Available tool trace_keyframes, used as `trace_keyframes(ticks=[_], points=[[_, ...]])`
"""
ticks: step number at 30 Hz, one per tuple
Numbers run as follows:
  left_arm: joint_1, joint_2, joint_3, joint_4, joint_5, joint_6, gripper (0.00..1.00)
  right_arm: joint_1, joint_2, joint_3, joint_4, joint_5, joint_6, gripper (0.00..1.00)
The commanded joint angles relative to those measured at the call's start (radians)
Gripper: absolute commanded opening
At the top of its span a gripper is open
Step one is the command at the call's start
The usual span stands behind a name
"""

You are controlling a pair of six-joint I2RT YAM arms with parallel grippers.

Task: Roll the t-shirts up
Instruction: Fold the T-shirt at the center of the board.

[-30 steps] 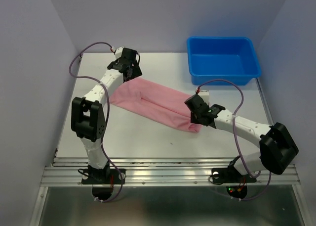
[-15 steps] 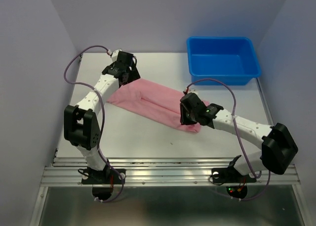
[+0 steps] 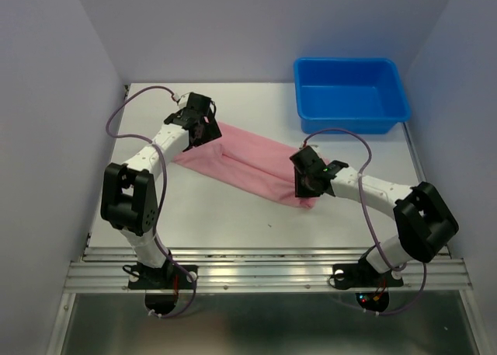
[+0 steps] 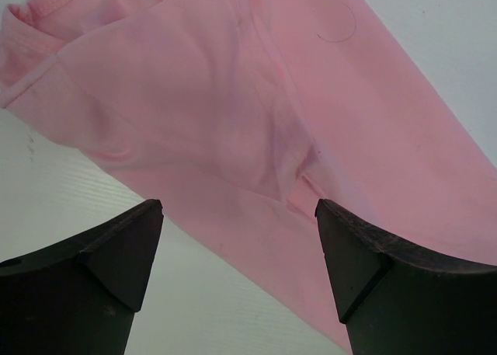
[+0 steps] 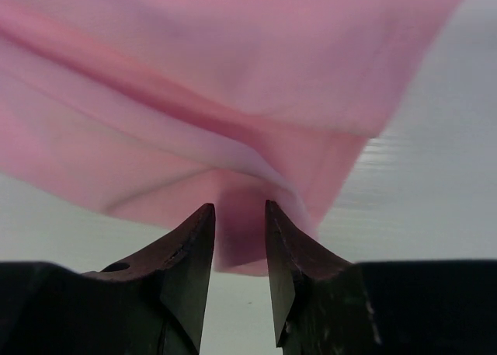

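The light pink t-shirt (image 3: 248,165) lies folded into a long band that runs diagonally across the table. My left gripper (image 3: 203,131) hangs over its far left end, jaws wide open and holding nothing. In the left wrist view the t-shirt (image 4: 233,99) fills the space above that gripper (image 4: 239,215). My right gripper (image 3: 304,186) is at the near right end of the band. In the right wrist view it (image 5: 239,211) stands narrow, with a bunched fold of the t-shirt (image 5: 233,75) lying unheld on the table below its tips.
A blue plastic bin (image 3: 353,124) stands at the back right corner. Purple cables loop above both arms. Side walls close the table in at left and right, and a metal rail runs along its near edge.
My left gripper has come nearer, from beyond the shirt's far end to over it. My right gripper shifted left along the near end, came partly back, and its jaws narrowed above the fabric.
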Motion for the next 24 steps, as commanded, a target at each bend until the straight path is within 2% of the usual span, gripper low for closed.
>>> trace_keyframes(ticks=[1,7,14,17,20,24], points=[[0.000,-0.027,-0.006,0.027,0.005,-0.004,0.91,-0.049,-0.041,-0.015,-0.085,0.166,-0.010,0.38],[0.000,-0.016,-0.006,0.028,0.008,-0.004,0.91,-0.049,-0.016,0.020,-0.154,0.232,0.002,0.37],[0.002,-0.012,-0.026,0.013,-0.035,-0.001,0.91,-0.049,-0.130,0.038,-0.164,0.199,0.022,0.37],[0.026,-0.015,-0.051,-0.001,-0.044,-0.010,0.90,-0.049,-0.164,0.011,-0.138,0.127,0.033,0.42],[0.071,-0.029,-0.094,0.002,-0.039,-0.018,0.89,-0.049,-0.199,-0.038,-0.086,0.035,0.046,0.53],[0.137,-0.056,-0.161,0.018,-0.026,-0.030,0.88,-0.049,-0.223,-0.074,-0.046,-0.019,0.062,0.57]])
